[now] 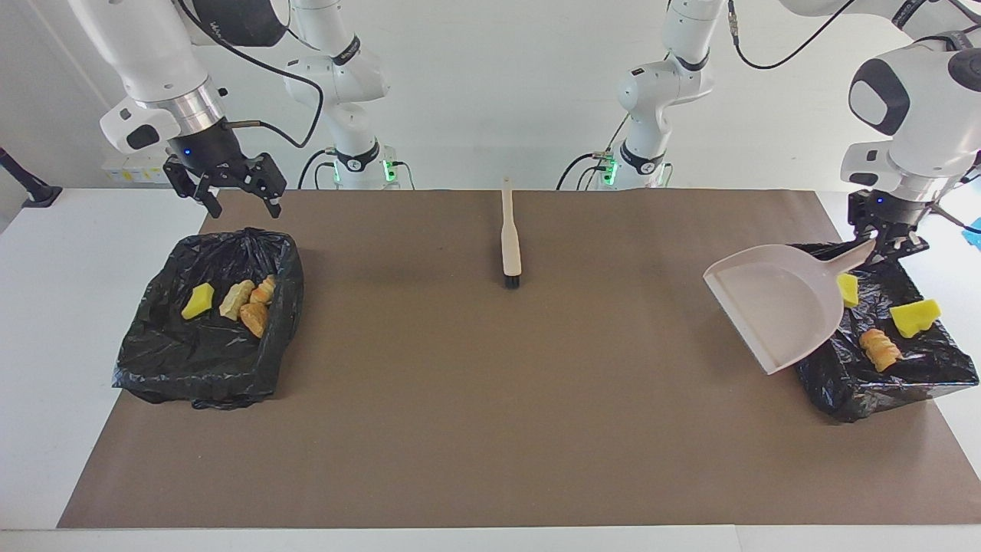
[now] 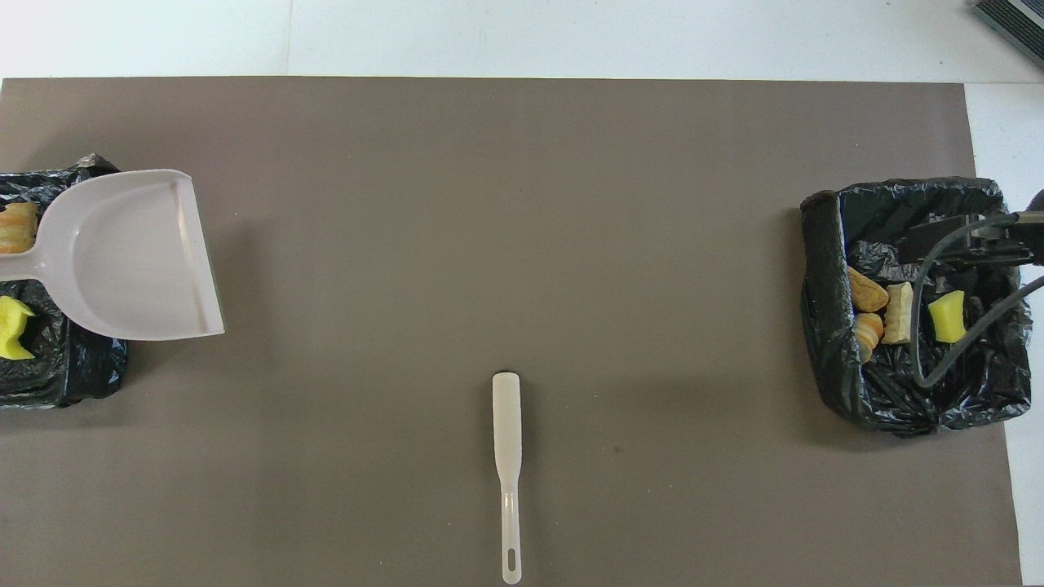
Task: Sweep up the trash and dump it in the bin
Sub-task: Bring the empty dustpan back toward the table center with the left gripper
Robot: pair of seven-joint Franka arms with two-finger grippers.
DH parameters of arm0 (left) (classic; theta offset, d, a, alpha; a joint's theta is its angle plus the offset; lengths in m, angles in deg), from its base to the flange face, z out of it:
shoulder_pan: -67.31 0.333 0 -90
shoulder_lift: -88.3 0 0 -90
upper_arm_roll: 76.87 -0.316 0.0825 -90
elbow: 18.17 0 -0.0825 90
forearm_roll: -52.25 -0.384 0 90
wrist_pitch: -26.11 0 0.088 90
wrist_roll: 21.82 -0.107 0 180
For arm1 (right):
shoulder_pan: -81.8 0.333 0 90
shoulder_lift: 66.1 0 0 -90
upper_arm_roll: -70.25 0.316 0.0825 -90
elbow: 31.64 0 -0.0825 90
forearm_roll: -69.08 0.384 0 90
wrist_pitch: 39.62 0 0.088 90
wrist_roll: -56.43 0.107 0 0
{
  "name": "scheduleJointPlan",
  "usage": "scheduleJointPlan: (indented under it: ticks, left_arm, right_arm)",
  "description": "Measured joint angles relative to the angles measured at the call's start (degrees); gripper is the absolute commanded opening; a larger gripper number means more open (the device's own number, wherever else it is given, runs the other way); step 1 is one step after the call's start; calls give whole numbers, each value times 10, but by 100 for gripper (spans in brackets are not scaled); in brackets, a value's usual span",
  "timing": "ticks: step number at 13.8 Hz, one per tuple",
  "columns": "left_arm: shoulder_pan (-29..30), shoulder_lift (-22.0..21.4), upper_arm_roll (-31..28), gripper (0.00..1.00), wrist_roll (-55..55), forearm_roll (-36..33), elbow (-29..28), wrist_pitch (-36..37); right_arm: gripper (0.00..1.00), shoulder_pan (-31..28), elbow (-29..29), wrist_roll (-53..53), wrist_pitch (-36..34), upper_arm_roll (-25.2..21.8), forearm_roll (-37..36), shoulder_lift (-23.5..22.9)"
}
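My left gripper (image 1: 887, 239), wrist pointing down over the bin at the left arm's end (image 1: 931, 379), is clamped on the handle of the beige dustpan (image 1: 774, 310), which hangs tilted in the air with its mouth out over the brown mat (image 1: 475, 429) beside that bin. My right gripper (image 1: 239, 205) hangs with its jaws wide and nothing between them, above the bin at the right arm's end (image 1: 191, 368). The trash is divided between the two black-lined bins. In the bin at the right arm's end lie a yellow sponge chunk (image 1: 198, 301), a pale striped piece (image 1: 236, 298) and two golden-brown pieces (image 1: 258, 307). In the bin at the left arm's end lie a yellow chunk (image 1: 915, 317), a striped brown piece (image 1: 880, 349) and a second yellow chunk (image 1: 847, 289), this one partly hidden by the dustpan's edge. The brush (image 1: 510, 241) lies flat on the mat midway between the bins, bristles pointing away from the robots, touched by neither arm. The mat covers most of the white surface (image 1: 46, 322); a plain white wall stands at the robots' backs.
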Motion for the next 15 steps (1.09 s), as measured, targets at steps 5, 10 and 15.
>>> scheduleJointPlan:
  ticks: [5,10,15]
  left_arm:
    - [-73,1,1,0,213,6,-34,-6]
    - [-155,16,2,0,440,23,-63,-43]
    - [-247,78,2,0,700,57,-67,-130]
  right_arm:
    - [100,0,0,0,0,0,0,0]
    - [100,0,0,0,0,0,0,0]
    - [100,0,0,0,0,0,0,0]
